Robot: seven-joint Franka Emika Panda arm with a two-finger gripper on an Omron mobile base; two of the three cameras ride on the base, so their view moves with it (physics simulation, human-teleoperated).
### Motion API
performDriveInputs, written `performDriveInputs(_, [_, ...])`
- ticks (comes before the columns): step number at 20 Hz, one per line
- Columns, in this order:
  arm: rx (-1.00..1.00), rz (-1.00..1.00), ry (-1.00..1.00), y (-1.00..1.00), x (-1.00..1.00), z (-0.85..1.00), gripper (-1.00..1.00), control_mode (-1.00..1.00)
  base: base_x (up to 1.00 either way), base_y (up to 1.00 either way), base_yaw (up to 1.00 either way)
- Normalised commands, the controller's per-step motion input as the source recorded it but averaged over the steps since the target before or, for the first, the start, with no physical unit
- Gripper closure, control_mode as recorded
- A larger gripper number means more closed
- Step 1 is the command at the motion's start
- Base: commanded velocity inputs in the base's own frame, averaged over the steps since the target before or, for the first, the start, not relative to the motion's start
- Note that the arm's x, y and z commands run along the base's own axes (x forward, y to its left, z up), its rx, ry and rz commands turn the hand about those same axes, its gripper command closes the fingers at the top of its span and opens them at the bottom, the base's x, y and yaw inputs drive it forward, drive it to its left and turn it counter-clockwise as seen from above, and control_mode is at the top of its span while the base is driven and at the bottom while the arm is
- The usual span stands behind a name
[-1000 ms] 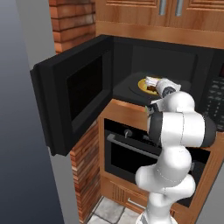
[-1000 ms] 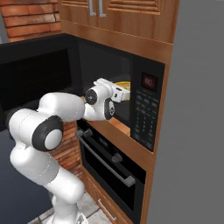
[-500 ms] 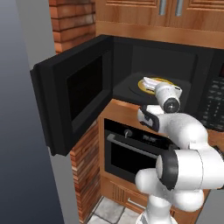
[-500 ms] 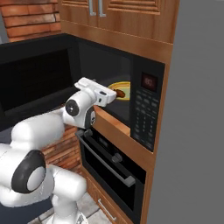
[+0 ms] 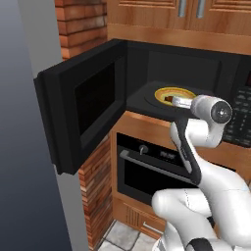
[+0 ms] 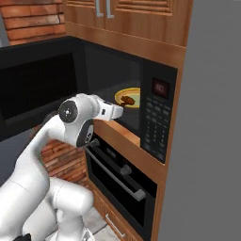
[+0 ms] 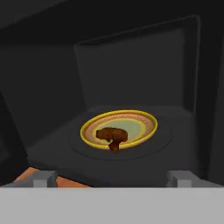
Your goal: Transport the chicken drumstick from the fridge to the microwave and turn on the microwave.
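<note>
Left base view, left to right: grey wall panel; red brick column [image 5: 81, 24]; microwave door [image 5: 81, 105] swung open toward 9 o'clock; microwave [image 5: 147, 63] cavity, dark-walled, set in wood cabinetry [image 5: 147, 14]; keypad [image 5: 242, 115] at 3 o'clock. Below sits a black oven [image 5: 147, 169] over a tiled floor [image 5: 122, 238]. A yellow-rimmed plate [image 7: 142, 122] rests on the cavity floor; the chicken drumstick [image 7: 112, 136] lies on its near side. The gripper [image 6: 117, 111] hovers at the cavity mouth, jaws spread wide, grasping nothing.

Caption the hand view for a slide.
Chicken drumstick resting on a yellow-rimmed plate inside the open microwave, with the open fingers empty at its threshold.
</note>
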Motion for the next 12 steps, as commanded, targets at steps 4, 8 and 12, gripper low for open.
performDriveInputs(4, [-0.13, 0.11, 0.26, 0.44, -1.0, 0.21, -1.0, -1.0, 0.0, 0.0, 0.0])
performDriveInputs(8, [-0.17, 0.11, 0.15, 0.5, -1.0, 0.01, -1.0, -1.0, 0.0, 0.0, 0.0])
performDriveInputs(12, [-0.39, 0.21, 0.01, 0.68, -1.0, -0.17, -1.0, -1.0, 0.0, 0.0, 0.0])
